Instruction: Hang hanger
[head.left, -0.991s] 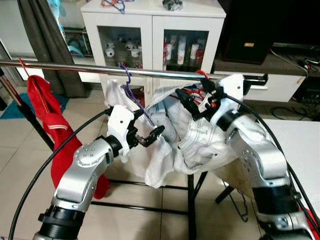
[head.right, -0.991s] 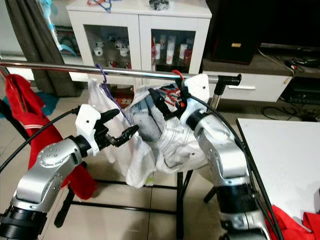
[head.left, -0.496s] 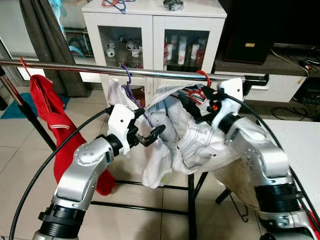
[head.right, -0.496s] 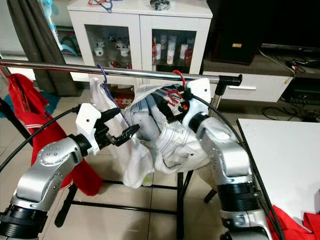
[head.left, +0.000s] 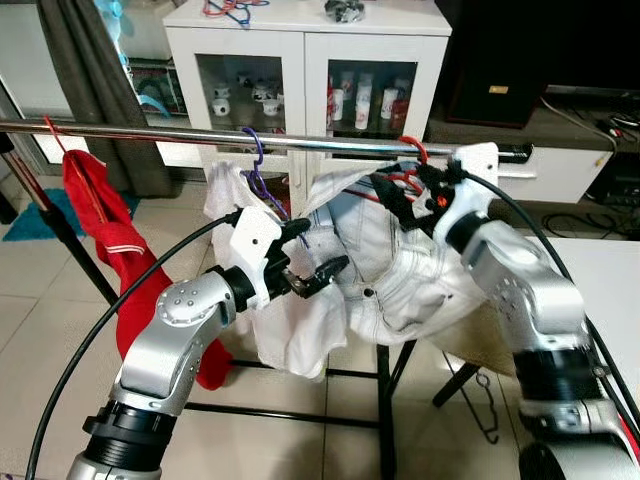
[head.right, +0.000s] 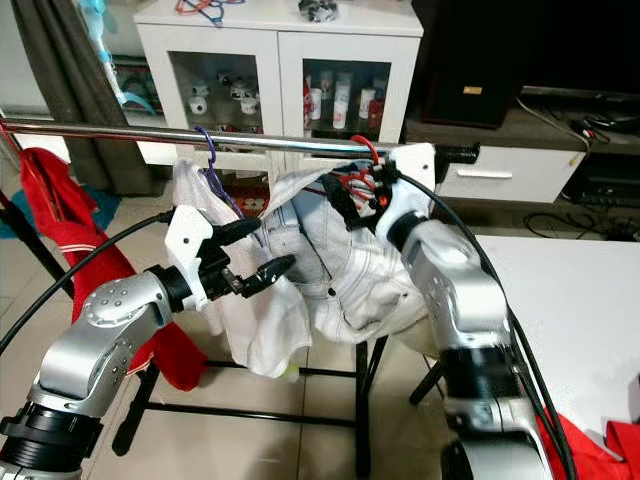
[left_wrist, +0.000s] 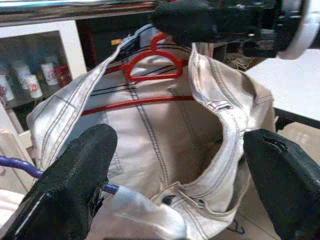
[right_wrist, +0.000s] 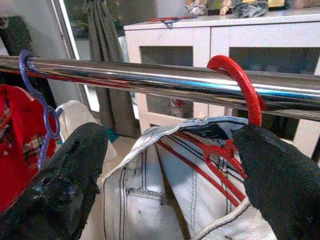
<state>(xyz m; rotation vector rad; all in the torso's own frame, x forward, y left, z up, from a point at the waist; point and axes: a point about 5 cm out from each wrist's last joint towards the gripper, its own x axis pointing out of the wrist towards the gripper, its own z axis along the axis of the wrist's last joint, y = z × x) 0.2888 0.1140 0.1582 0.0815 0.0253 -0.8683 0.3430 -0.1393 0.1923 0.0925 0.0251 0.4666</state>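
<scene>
A red hanger (right_wrist: 240, 85) carries a white denim garment (head.left: 400, 270), and its hook lies over the chrome rail (head.left: 150, 135). My right gripper (head.left: 395, 195) is just below the rail at the hanger's neck. It is open, with its fingers (right_wrist: 280, 175) spread wide on either side of the hanger. My left gripper (head.left: 318, 250) is open too. It sits lower and to the left, in front of the garment, holding nothing. In the left wrist view the red hanger (left_wrist: 152, 62) shows inside the garment's waistband.
A purple hanger (head.left: 255, 165) with a white garment (head.left: 290, 330) hangs left of the red one. A red garment (head.left: 100, 240) hangs at the rail's far left. A white cabinet (head.left: 300, 60) stands behind, a white table (head.left: 600, 270) to the right, and the rack's legs (head.left: 385, 400) below.
The red hanger's hook has stayed over the rail, and my right gripper has moved slightly down. My left gripper has moved right, closer to the denim garment.
</scene>
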